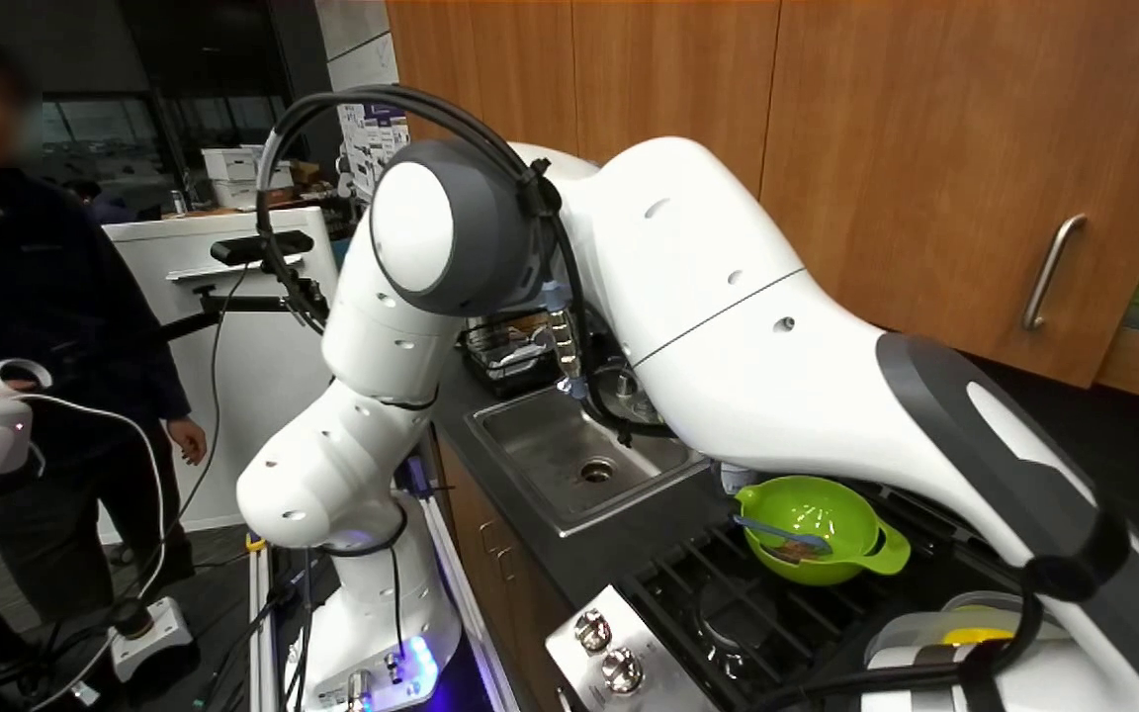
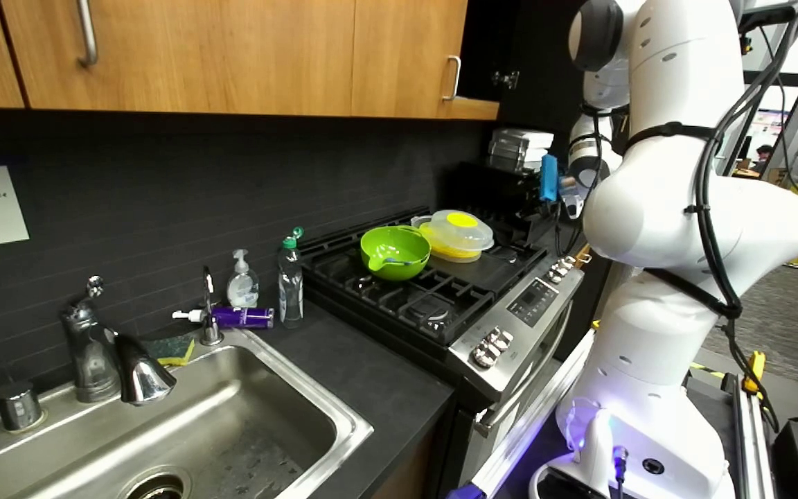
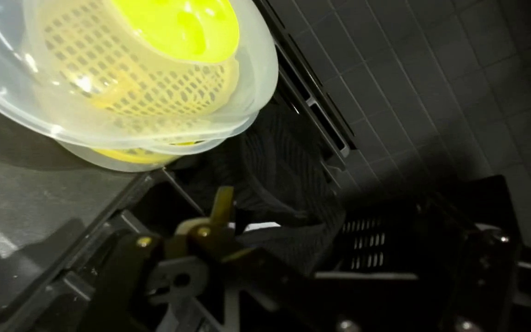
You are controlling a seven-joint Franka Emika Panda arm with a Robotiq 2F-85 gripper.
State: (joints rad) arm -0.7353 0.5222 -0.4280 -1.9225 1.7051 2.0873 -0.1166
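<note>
In the wrist view, at upper left, I have the covered strainer [image 3: 145,92], yellow beneath clear plastic, seated on the stove [image 3: 26,193]. It is off to the side of my pincer [image 3: 334,221]. The pincer enters from the bottom edge with its jaws spread apart; the finger [image 3: 221,207] on the left of this view is distinct, its counterpart largely lost in shadow. The dark cloth [image 3: 288,184] lies crumpled ahead of the gap, nearest to the pincer; I cannot confirm contact. To the right of the cloth are a black box [image 3: 369,240] with vent slots and, above it, a tiled wall [image 3: 431,83].

In an exterior view, left to right: sink [image 2: 354,426], set into the desk [image 2: 399,388]; clear bottle [image 2: 291,287], upright on the desk; green bowl [image 2: 399,249], on the stove, just beside the covered strainer; robot arm [image 2: 648,222], in front of the stove.
</note>
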